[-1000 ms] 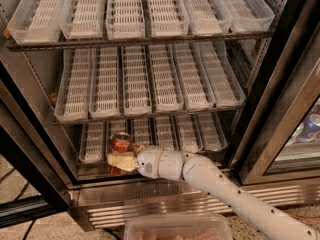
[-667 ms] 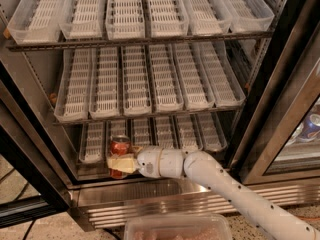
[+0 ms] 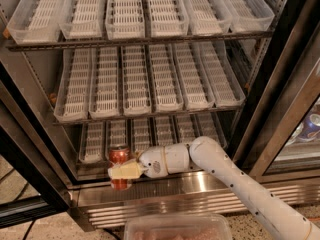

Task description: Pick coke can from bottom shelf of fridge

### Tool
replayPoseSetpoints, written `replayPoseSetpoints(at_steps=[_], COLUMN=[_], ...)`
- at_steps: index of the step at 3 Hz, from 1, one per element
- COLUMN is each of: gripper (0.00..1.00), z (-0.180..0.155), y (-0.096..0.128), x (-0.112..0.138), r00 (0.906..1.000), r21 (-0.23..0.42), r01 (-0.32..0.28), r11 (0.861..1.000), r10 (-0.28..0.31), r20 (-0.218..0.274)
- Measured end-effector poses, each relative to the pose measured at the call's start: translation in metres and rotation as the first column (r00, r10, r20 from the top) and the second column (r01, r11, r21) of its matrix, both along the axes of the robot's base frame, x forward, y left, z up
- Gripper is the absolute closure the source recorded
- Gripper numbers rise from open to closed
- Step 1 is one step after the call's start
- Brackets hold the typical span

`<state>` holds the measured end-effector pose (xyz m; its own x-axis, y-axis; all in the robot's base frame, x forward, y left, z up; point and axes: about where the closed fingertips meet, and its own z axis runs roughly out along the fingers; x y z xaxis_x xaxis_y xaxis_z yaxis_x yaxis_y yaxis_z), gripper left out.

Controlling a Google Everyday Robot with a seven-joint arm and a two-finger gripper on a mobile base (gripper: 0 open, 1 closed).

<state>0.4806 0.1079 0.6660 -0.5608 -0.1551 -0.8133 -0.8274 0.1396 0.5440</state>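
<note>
The red coke can point(image 3: 119, 155) is held just in front of the bottom shelf point(image 3: 165, 130) of the fridge point(image 3: 200, 196), by the second lane from the left. My gripper point(image 3: 122, 171) reaches in from the lower right on a white arm. Its cream fingers point(image 3: 125, 170) are closed across the middle of the can. The red lower part of the can shows below them, over the steel base.
Two racks of empty white slotted trays point(image 3: 145, 79) hang above. The dark door frame point(image 3: 30, 154) stands at left, another frame at right. A blue and silver can point(image 3: 312, 121) shows behind glass at far right. A clear pinkish tub point(image 3: 175, 228) sits at the bottom edge.
The gripper and the can between its fingers have moved together a little out from the bottom shelf.
</note>
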Motion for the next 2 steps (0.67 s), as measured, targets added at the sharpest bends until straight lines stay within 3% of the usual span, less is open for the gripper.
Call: replayPoseSetpoints(at_steps=[1, 2], gripper=[1.00, 1.00], z=[-0.001, 0.003], y=[0.001, 0.003], x=[-0.017, -0.030], r00=[0.9961, 0.9944], r21=[-0.030, -0.038], r01=[-0.085, -0.101], r11=[0.996, 0.994], r10=[0.085, 0.102], r20=[-0.026, 0.028])
